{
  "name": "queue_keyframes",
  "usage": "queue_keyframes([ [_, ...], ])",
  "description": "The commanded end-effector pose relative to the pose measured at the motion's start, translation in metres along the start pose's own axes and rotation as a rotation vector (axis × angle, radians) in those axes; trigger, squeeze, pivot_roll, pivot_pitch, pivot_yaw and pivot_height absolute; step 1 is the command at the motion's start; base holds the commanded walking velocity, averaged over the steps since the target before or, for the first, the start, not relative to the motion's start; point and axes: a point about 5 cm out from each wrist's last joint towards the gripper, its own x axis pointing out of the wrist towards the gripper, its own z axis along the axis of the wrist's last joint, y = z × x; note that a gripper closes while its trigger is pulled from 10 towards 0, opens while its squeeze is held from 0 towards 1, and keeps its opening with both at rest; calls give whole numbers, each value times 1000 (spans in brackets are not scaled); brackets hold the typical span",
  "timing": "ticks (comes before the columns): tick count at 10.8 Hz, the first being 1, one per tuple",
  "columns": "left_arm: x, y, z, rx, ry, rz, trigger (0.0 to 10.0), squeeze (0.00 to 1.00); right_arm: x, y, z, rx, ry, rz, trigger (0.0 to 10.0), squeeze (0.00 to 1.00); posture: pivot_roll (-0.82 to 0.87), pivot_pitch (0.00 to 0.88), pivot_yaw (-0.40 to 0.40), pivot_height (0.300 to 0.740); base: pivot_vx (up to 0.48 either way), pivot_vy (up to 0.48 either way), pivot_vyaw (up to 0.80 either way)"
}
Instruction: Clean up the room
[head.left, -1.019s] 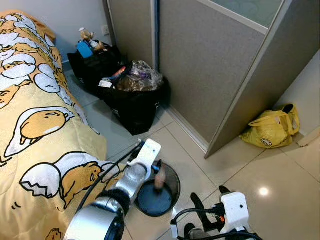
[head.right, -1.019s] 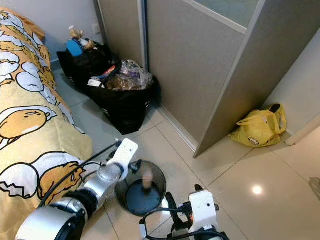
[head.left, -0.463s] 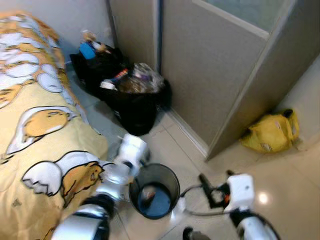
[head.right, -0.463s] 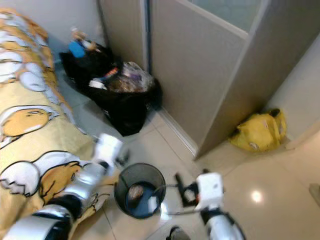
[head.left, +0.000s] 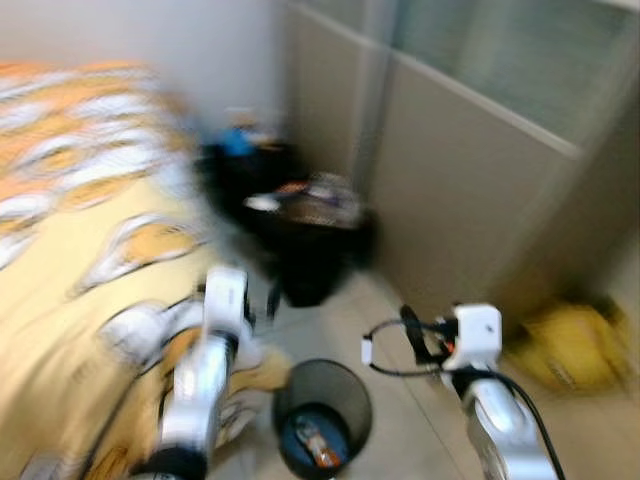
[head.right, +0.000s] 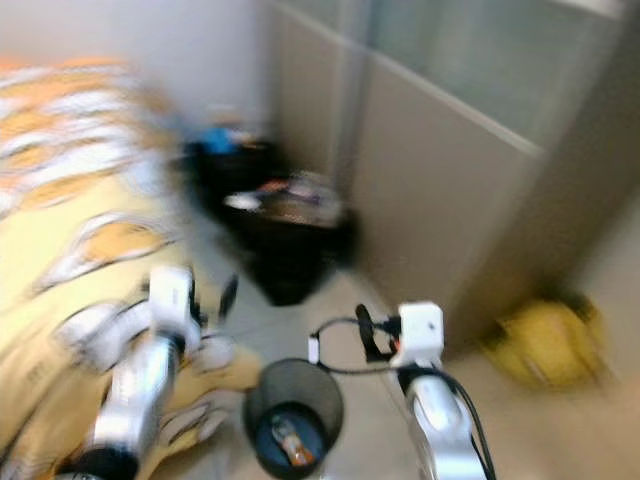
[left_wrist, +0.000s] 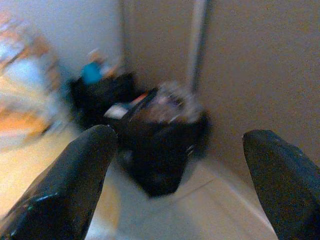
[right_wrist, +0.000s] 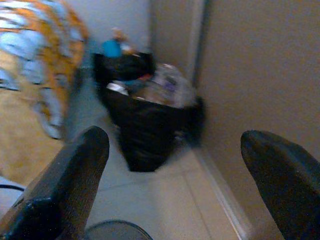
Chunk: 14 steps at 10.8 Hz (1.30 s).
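The views are blurred by motion. A black mesh waste bin (head.left: 352, 398) stands on the floor tiles between my two arms, beside the bed. An orange-brown piece of trash (head.left: 318, 446) lies in its bottom. My left gripper (head.left: 268, 300) is raised above and to the left of the bin, open and empty; in the left wrist view its fingers (left_wrist: 75, 185) stand wide apart. My right gripper (head.left: 412, 336) hovers above the bin's right side, also open with nothing in it, and its fingers (right_wrist: 70, 180) are spread wide in the right wrist view.
Two full black bags (head.left: 310, 240) sit against the grey wardrobe door (head.left: 470, 200) ahead. A bed with a yellow patterned cover (head.left: 80, 230) runs along the left. A yellow bag (head.left: 575, 345) lies on the floor at right.
The brownish item that the left gripper held over the bin now lies inside it. Both arms have risen away from the bin. The camera has swung and the picture has blurred.
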Motion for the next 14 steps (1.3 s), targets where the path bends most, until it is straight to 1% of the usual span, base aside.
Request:
queue_keyframes([
  [1, 4, -4, 10, -2, -26, 6, 10000, 0, 4, 1, 0, 17, -7, 13, 10000, 0, 102, 0, -35, 731, -360, 322, 725],
  [2, 5, -9, 11, 43, 11, 8, 10000, 0, 8, 2, 0, 26, -18, 22, 10000, 0, 101, 0, -28, 731, -476, 0, 712],
  [3, 8, -10, 8, 52, 57, 12, 10000, 0, 10, 4, -2, 44, -20, 14, 10000, 0, 96, 0, -15, 731, -480, 0, 712],
  [4, 12, -8, 10, 54, 67, 32, 10000, 0, 10, 4, -3, 58, -29, 5, 10000, 0, 92, 0, -9, 731, -480, 0, 706],
  [5, 16, -7, 14, 77, 67, 42, 10000, 0, 10, 3, -5, 61, -34, -3, 10000, 0, 81, 0, 0, 731, -472, 0, 694],
  [7, 24, -5, 18, 87, 81, 52, 10000, 0, 9, 0, -6, 51, -42, -28, 10000, 0, 65, 0, 8, 731, 0, 0, 678],
  [8, 27, -6, 20, 83, 76, 15, 10000, 0, 8, -4, -7, 32, -43, -59, 10000, 0, 56, 0, 11, 731, 0, 0, 0],
  [9, 27, 2, 21, 178, 69, 52, 10000, 0, 0, -29, -14, 43, -20, -197, 10000, 0, 52, 0, 15, 731, 0, 0, 0],
  [10, 24, 19, 17, 187, 99, 144, 10000, 0, -18, -70, -26, 42, 35, -395, 10000, 0, 47, 0, 20, 731, 0, 0, 0],
  [11, 21, 29, 15, 195, 112, 182, 10000, 0, -30, -92, -31, 9, 57, -480, 10000, 0, 39, 0, 25, 731, 0, 0, 0],
  [12, 16, 38, 8, 147, 127, 202, 10000, 0, -36, -112, -28, -31, 55, -469, 10000, 0, 27, 0, 30, 731, 0, 0, 0],
  [13, 16, 33, 9, 131, 110, 182, 10000, 0, -29, -100, -21, -37, 19, -383, 10000, 0, 27, 0, 25, 731, 0, 0, 0],
  [14, 18, 23, 19, 60, 36, 176, 10000, 0, -18, -69, -12, -38, -46, -259, 10000, 0, 40, 0, 13, 731, 0, 439, 0],
])
